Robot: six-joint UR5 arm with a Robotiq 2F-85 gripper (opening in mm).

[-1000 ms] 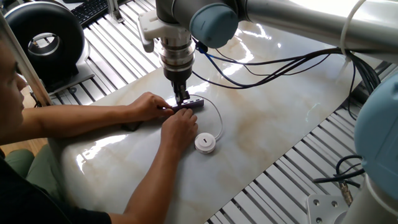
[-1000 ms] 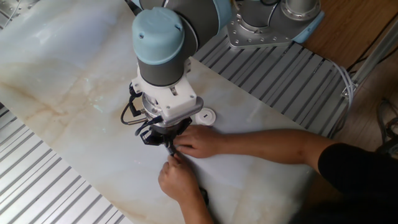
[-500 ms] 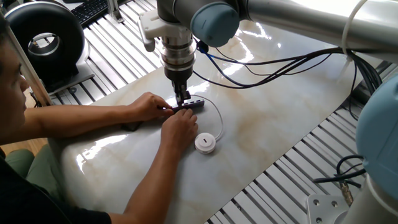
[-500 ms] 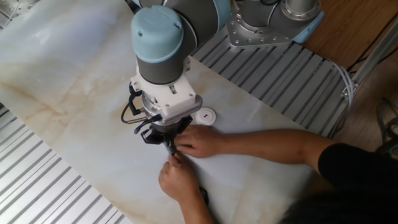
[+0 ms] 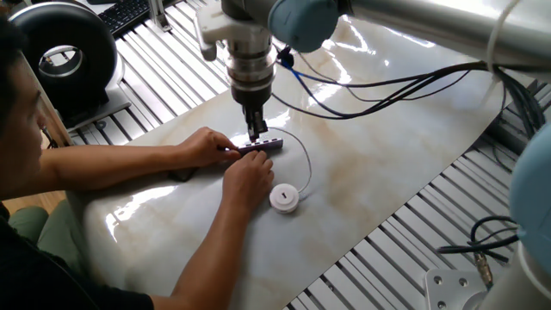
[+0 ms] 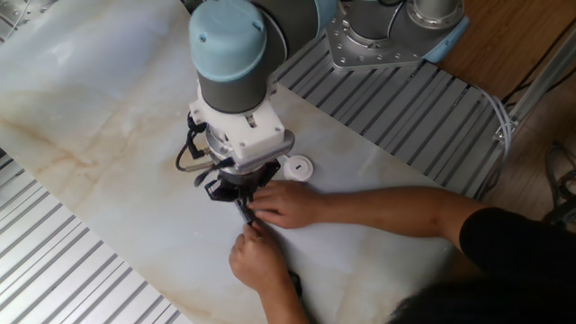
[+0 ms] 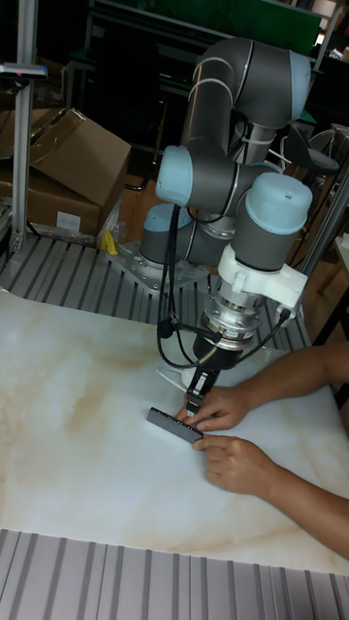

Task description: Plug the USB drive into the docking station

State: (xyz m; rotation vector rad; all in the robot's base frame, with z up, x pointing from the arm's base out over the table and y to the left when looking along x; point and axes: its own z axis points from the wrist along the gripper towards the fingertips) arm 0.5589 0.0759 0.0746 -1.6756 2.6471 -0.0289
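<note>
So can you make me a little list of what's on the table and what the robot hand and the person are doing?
robot hand: just above the docking station, fingers close together; whether it grips anything can't be told
docking station: grey bar standing on its long edge on the table
person's hands: both at one end of the bar
white round puck: on the table beside the hands
white cable: curves from the puck toward the bar
table: pale marble top

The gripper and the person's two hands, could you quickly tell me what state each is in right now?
Gripper: just above the docking station, fingers close together.
Both hands: on the docking station.
</note>
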